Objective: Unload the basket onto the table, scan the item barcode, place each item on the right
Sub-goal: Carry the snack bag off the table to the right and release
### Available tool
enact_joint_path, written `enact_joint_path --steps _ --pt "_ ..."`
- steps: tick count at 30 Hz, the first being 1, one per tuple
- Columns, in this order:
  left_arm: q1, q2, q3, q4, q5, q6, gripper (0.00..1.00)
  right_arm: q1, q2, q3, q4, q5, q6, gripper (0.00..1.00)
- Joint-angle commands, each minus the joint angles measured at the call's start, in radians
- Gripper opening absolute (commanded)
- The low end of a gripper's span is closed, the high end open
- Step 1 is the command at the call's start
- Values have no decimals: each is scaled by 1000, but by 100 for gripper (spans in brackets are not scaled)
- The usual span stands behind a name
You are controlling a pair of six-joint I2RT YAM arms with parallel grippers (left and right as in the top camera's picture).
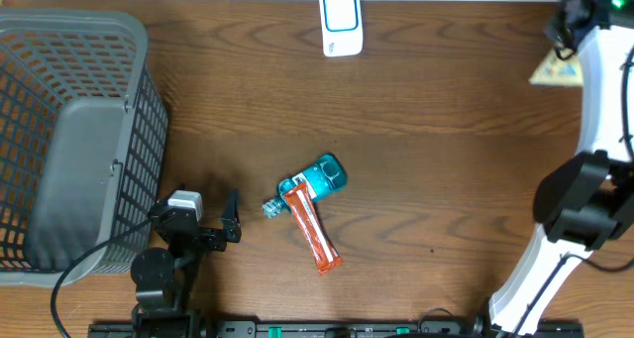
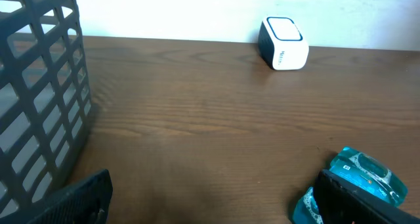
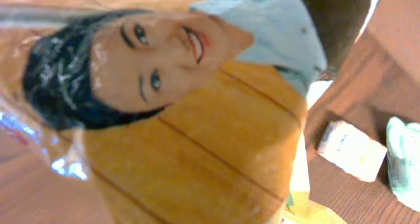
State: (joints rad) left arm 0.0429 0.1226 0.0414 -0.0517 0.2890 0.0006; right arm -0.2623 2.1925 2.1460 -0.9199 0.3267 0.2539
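Observation:
A teal bottle (image 1: 324,175) and an orange-red packet (image 1: 316,236) lie touching in the middle of the table. The white and blue scanner (image 1: 341,22) stands at the far edge. My left gripper (image 1: 196,212) hovers beside the basket, open, nothing between its fingers (image 2: 85,199). In the left wrist view the teal bottle (image 2: 369,175) lies just beyond the right finger and the scanner (image 2: 283,43) far ahead. My right gripper (image 1: 565,33) is at the far right corner holding up a yellowish packet (image 1: 561,71). That packet (image 3: 197,138), with a printed face, fills the right wrist view and hides the fingers.
A dark grey mesh basket (image 1: 81,23) takes up the left side, close to my left arm; its wall (image 2: 39,92) shows in the left wrist view. A small white packet (image 3: 351,149) and a pale one (image 3: 405,161) lie past the yellowish packet.

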Motion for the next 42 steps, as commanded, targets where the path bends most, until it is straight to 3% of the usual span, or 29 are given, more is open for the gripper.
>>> enact_joint_path --steps 1,10,15,16,18,19,26,33,42 --pt "0 -3 -27 -14 6 6 98 -77 96 -29 8 -25 -31 1" --pt "0 -3 -27 -14 6 6 98 -251 173 -26 10 -161 4 2" --pt "0 -3 -27 -14 6 6 98 -325 173 -26 2 -248 3 22" --pt "0 -3 -27 -14 6 6 98 -336 173 -26 -1 -248 3 31" --pt "0 -3 -27 -14 6 6 98 -359 165 -26 -12 -253 4 84" --pt "0 -3 -27 -14 6 6 98 -370 158 -25 -17 -264 4 99" --pt "0 -3 -27 -14 6 6 98 -439 7 -25 -11 -640 44 99" --pt "0 -3 -27 -14 6 6 98 -400 -247 -26 6 -985 136 99" --pt "0 -3 -27 -14 6 6 98 -103 -478 -26 -126 -1008 134 99"
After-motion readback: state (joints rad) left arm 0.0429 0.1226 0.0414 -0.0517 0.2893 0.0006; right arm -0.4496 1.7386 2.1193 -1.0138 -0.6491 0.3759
